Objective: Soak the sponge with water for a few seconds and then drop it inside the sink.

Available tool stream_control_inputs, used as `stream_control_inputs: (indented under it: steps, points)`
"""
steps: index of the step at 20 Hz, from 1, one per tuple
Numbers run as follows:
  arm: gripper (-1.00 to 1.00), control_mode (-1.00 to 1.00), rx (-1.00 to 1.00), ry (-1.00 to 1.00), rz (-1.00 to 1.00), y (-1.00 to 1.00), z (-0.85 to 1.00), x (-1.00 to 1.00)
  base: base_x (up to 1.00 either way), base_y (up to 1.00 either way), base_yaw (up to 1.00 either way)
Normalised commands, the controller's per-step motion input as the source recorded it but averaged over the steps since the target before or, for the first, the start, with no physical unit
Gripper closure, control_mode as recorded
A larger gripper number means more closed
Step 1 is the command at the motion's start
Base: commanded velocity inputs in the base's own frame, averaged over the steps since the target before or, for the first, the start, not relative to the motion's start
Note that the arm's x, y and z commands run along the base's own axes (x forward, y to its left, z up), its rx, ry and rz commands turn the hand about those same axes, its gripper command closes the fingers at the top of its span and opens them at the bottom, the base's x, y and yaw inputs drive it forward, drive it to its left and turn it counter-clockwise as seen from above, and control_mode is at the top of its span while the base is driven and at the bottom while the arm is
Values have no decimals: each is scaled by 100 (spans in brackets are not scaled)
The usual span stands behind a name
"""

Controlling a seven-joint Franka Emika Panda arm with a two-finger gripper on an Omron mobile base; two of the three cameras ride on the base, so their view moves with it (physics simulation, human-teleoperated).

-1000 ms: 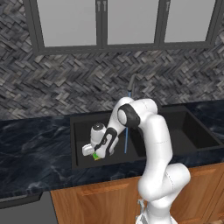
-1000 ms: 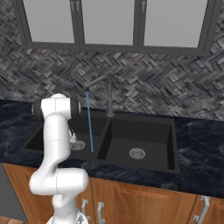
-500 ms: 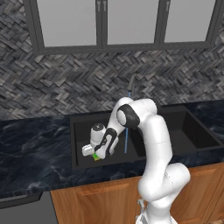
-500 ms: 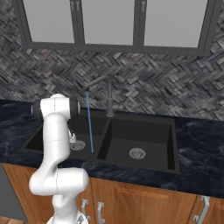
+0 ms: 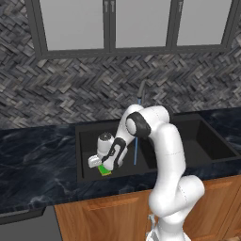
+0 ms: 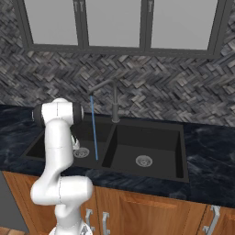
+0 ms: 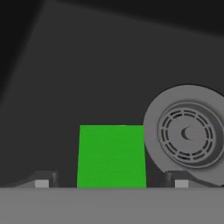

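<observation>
The sponge (image 5: 105, 171) shows its green top and a yellow-orange edge, low in the left basin of the black sink (image 5: 92, 136). My gripper (image 5: 100, 164) hangs just above it, open. In the hand view the sponge (image 7: 111, 155) lies between the two spread fingertips (image 7: 42, 182) of the gripper (image 7: 111, 183), with a gap on each side, beside the round silver drain (image 7: 188, 133). The water (image 5: 136, 146) falls as a thin blue stream to the right of the hand; the water (image 6: 94, 131) lands near the left drain (image 6: 81, 152).
The dark faucet (image 6: 114, 103) stands behind the divider of the sink (image 6: 151, 133), its spout over the left basin. The right basin has its own drain (image 6: 143, 160). Dark marble counter (image 5: 33, 160) surrounds the sink, with a herringbone wall and wall cabinets behind.
The jaws have spread apart and let go of the sponge, which now sits free just under the hand. The arm itself has stayed in place.
</observation>
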Motion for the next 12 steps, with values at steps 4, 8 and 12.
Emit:
stream_control_inputs:
  steps: [4,8,12]
  points:
    - [-100,-100,0,0,0,0,41,-9,0,0,0]
    - [-100,-100,0,0,0,0,59,-11,0,0,0]
    - [-100,-100,0,0,0,0,62,-4,0,0,0]
